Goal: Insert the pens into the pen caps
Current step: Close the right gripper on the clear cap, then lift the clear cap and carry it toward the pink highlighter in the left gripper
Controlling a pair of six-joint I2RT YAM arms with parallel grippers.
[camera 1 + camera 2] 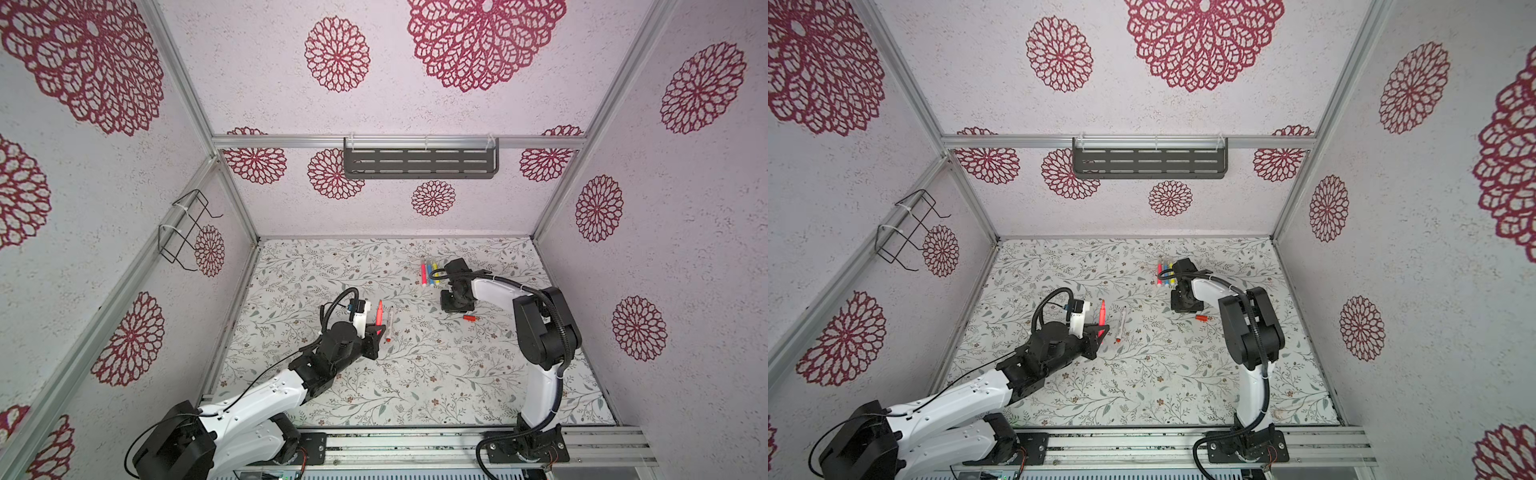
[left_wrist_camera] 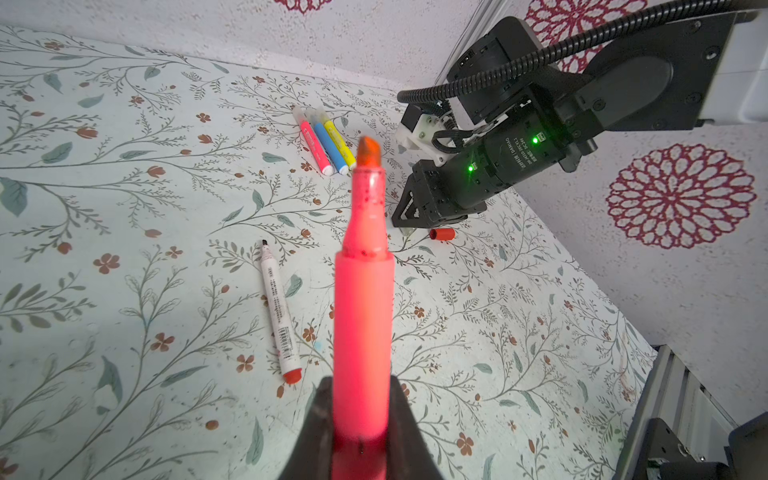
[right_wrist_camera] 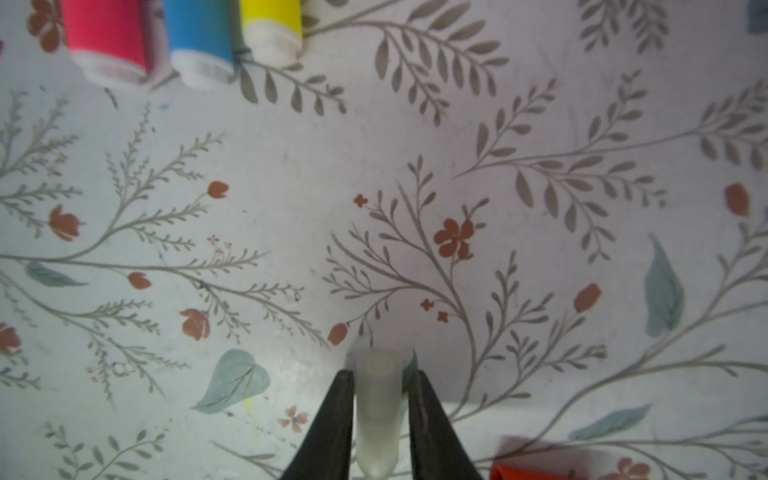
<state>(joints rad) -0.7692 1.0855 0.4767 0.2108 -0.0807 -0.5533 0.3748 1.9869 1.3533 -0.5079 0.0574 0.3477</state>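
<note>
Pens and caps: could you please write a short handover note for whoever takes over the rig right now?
Left gripper: shut on the uncapped orange pen, held off the table.
Right gripper: jaws flank a pale cap; grip unclear.
Done: pink pen, blue pen and yellow pen lie side by side at the far end, seemingly capped.
Left: cap the orange pen. Then the white pen, lying uncapped, probably takes the red cap beside the right gripper.

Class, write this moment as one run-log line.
left end effector: shut on orange pen, uncapped | right end effector: jaws flank pale cap | red cap: lying on table
</note>
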